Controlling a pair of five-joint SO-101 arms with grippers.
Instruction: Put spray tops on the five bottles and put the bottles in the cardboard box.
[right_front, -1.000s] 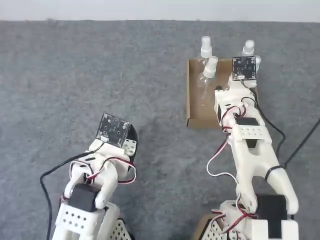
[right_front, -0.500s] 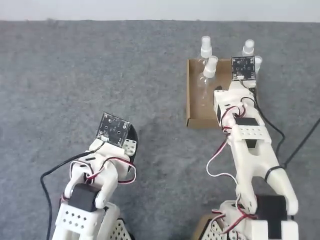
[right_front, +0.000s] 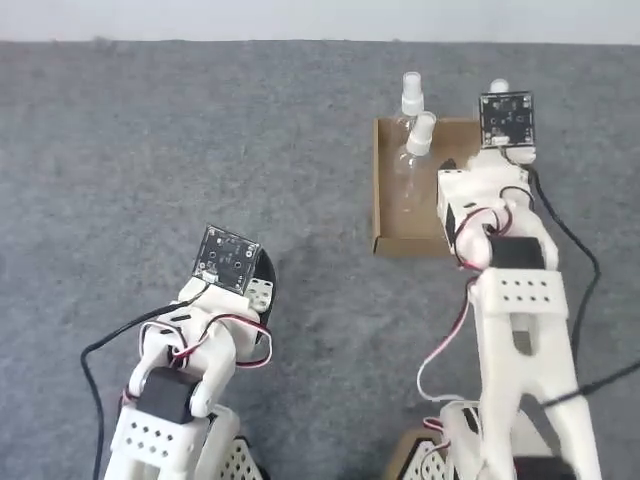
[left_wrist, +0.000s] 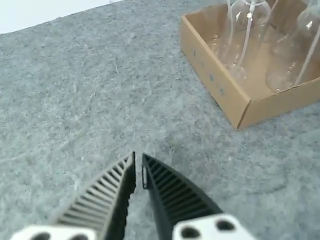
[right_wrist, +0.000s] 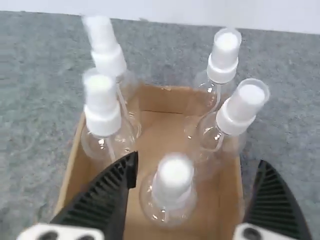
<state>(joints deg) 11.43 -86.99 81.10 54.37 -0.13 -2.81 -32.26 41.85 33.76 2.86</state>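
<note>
1. The cardboard box (right_front: 384, 190) sits open-topped on the grey, felt-covered counter (right_front: 200, 130). It lies toward the far edge, in front of the right arm (right_front: 510, 290).
2. The right wrist view looks down into the box (right_wrist: 74, 149). Five clear bottles stand upright there, each with a white spray top fitted.
3. The nearest bottle (right_wrist: 170, 195) stands alone at the near end. Two more, a middle bottle (right_wrist: 102, 130) and its neighbour (right_wrist: 235, 125), stand behind it at either side. The last two, a far bottle (right_wrist: 111, 57) and its partner (right_wrist: 222, 55), stand by the far wall.
4. The right claw (right_wrist: 197, 164) hangs over the near end of the box, spread wide and holding nothing. The nearest bottle's spray top (right_wrist: 173, 176) stands between the two fingers and touches neither.
5. In the high view the right arm stretches forward over the box and covers part of it. Three white spray tops show past the arm: one (right_front: 411, 92) at the far wall, one (right_front: 422, 132) just nearer, and one (right_front: 498, 88) beside the arm's wrist camera (right_front: 506, 118).
6. The left claw (left_wrist: 138, 158) is drawn together with only a thin slit between its ribbed fingers, and it is empty. It hangs low over the counter, with the box (left_wrist: 220, 90) well apart from it.
7. The left arm (right_front: 190, 350) sits folded at the near side of the counter, well apart from the box.
</note>
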